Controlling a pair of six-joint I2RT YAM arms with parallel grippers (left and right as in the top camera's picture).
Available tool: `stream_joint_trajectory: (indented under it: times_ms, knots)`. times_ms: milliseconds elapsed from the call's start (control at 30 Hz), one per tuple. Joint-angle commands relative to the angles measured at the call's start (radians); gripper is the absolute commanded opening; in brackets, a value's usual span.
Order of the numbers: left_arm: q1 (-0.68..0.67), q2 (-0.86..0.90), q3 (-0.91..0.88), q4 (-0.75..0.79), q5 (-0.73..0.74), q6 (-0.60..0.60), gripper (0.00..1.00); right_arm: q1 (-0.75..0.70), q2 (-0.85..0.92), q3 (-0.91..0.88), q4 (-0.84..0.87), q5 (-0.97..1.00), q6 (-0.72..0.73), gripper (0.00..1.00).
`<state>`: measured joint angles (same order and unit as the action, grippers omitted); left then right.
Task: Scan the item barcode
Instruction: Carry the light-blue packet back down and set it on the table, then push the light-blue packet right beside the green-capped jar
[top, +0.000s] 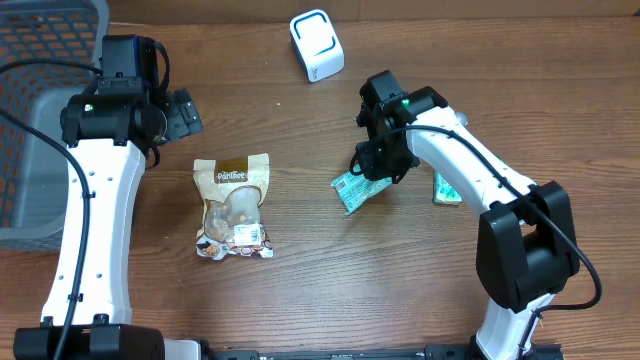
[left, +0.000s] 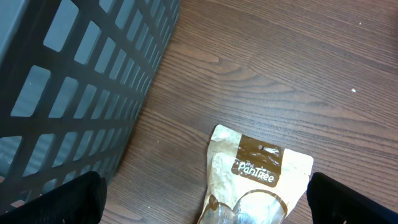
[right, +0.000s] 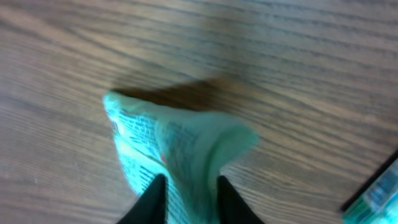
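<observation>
Right jaws pinch the green packet (top: 352, 190) mid-frame, short of the white scanner (top: 316, 45) at upper centre; left jaws gape idle; scanning not yet done

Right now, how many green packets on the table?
2. One green packet sits between the right gripper's fingers, mid-table; the second green packet lies just right of it, partly under the right arm. More could be hidden under the arms.

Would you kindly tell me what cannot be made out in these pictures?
- Crumpled green foil packet: print blurred, right wrist view; right gripper partly covers it overhead.
- Second green packet: half under the right arm, overhead.
- Beige snack pouch: lower part cut off by left wrist frame edge.
</observation>
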<state>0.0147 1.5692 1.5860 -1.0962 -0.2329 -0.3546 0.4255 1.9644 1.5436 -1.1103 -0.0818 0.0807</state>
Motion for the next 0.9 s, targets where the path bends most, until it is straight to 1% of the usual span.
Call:
stream_joint_trajectory:
  times_ms: [0,33,133,167,233,367,433,533,667,733,800,867]
  knots:
    - [-0.002,-0.003,0.005,0.0,-0.01,0.026,1.0,-0.002,-0.021,-0.03,0.032,0.033,0.002,0.34]
    - [-0.002,-0.003,0.005,0.0,-0.01,0.026,0.99,-0.002,-0.021,-0.039,0.046,0.039,0.002,0.39]
    - [-0.002,-0.003,0.005,0.0,-0.01,0.026,1.0,-0.002,-0.021,-0.069,0.109,0.044,0.011,0.4]
    - [-0.002,-0.003,0.005,0.0,-0.01,0.026,1.0,-0.002,-0.021,-0.084,0.149,0.044,0.058,0.43]
    - [-0.002,-0.003,0.005,0.0,-0.01,0.026,1.0,-0.002,-0.021,-0.106,0.21,0.044,0.135,0.43]
    - [-0.002,-0.003,0.005,0.0,-0.01,0.026,1.0,0.007,-0.021,-0.153,0.333,0.02,0.311,0.4]
    - [-0.002,-0.003,0.005,0.0,-0.01,0.026,1.0,0.022,-0.021,-0.169,0.393,-0.027,0.325,0.37]
    - [-0.002,-0.003,0.005,0.0,-0.01,0.026,0.99,0.056,-0.021,-0.183,0.468,-0.042,0.349,0.36]
    - [-0.002,-0.003,0.005,0.0,-0.01,0.026,0.99,0.113,-0.021,-0.183,0.528,-0.039,0.365,0.36]
    - [-0.002,-0.003,0.005,0.0,-0.01,0.026,0.99,0.146,-0.019,-0.183,0.546,-0.012,0.379,0.36]
    - [-0.002,-0.003,0.005,0.0,-0.01,0.026,1.0,0.175,-0.018,-0.183,0.548,0.049,0.423,0.35]
    - [-0.002,-0.003,0.005,0.0,-0.01,0.026,1.0,0.206,-0.01,-0.183,0.549,0.126,0.483,0.31]
